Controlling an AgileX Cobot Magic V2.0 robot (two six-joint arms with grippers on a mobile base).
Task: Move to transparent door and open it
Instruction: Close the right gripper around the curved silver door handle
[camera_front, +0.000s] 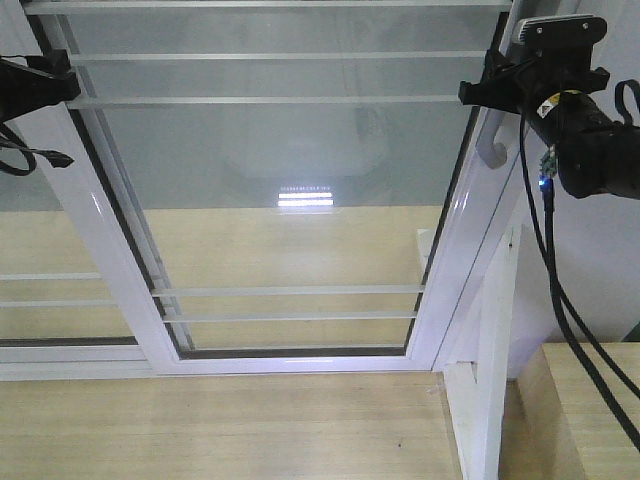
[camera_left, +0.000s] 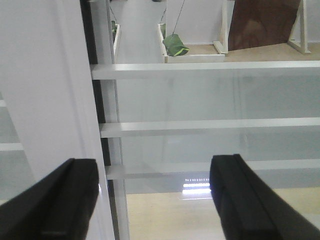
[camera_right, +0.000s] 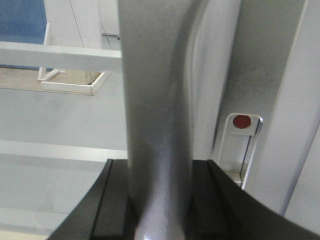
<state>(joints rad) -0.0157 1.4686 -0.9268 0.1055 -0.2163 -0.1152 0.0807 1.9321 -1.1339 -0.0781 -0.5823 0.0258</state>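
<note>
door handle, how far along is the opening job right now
Done: the robot is at the door, and the right gripper is shut on the handle. In hand: that grip, while the left gripper hangs open near the door's other side. Left: the sliding itself; no opening shows beside the handle edge yet, as far as these views tell.

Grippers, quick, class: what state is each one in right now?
Left gripper: open, holding nothing.
Right gripper: closed on the handle of the transparent door.

front wide, wrists close on transparent door (camera_front: 270, 180)
</note>
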